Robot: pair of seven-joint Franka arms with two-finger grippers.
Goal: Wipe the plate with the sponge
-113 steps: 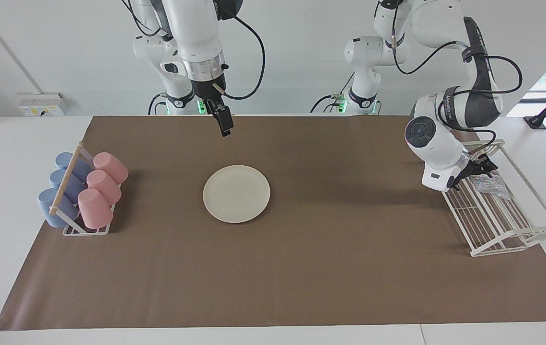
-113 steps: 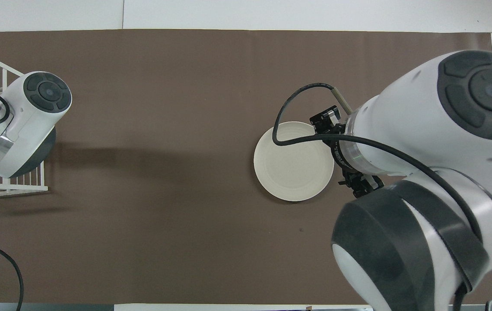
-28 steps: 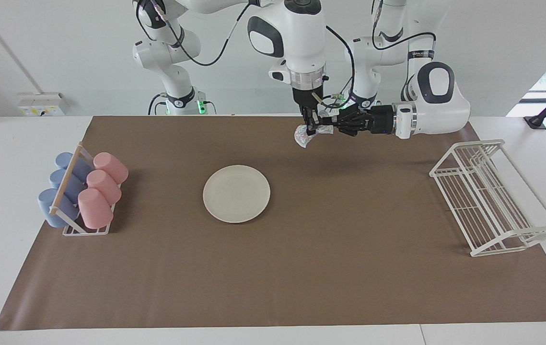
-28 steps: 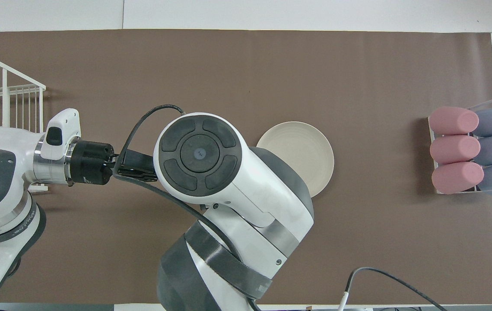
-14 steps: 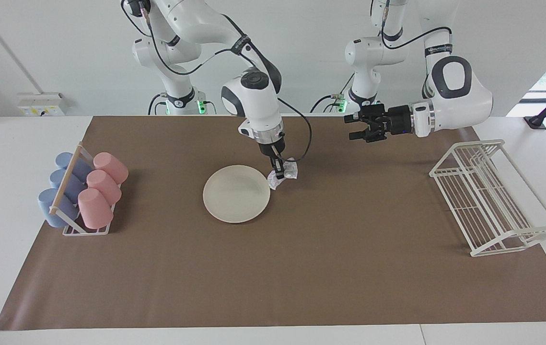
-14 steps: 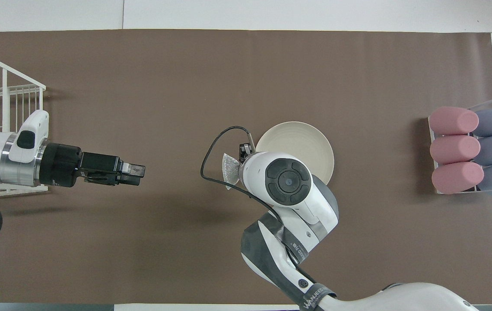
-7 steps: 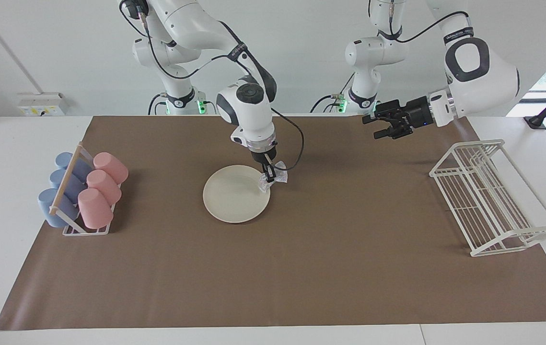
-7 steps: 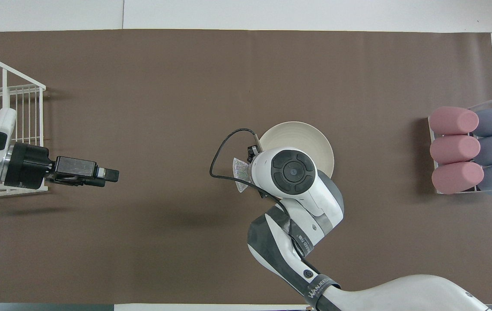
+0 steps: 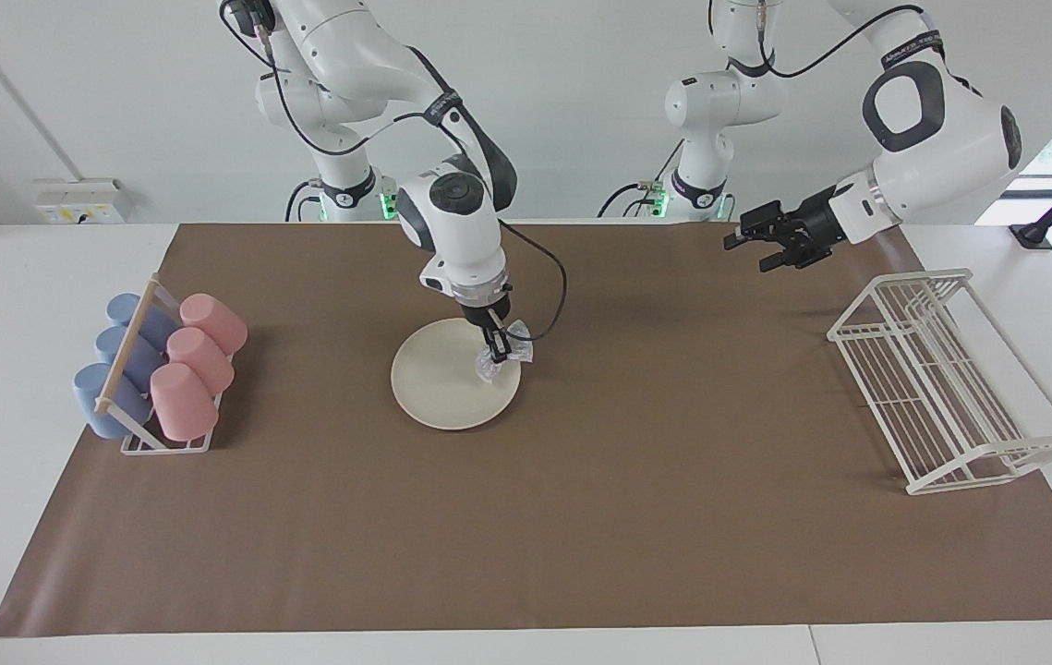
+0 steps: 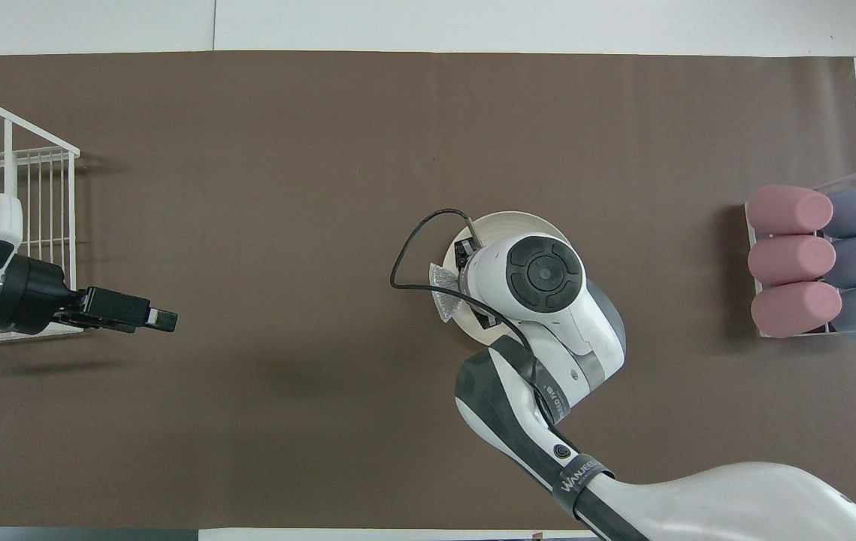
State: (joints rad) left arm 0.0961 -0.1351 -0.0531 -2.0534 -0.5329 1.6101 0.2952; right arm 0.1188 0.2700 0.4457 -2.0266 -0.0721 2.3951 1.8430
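**Sponge pressed at the plate's edge**

We see our right gripper clamped on the small silvery-grey sparkly sponge, holding it on the round cream-white plate at about the plate's two o'clock in the facing view, over the rim toward the left arm's end. The plate lies mid-table on the brown paper mat. Our left gripper waits in the air over the mat near the white wire rack, fingers spread apart and holding nothing.
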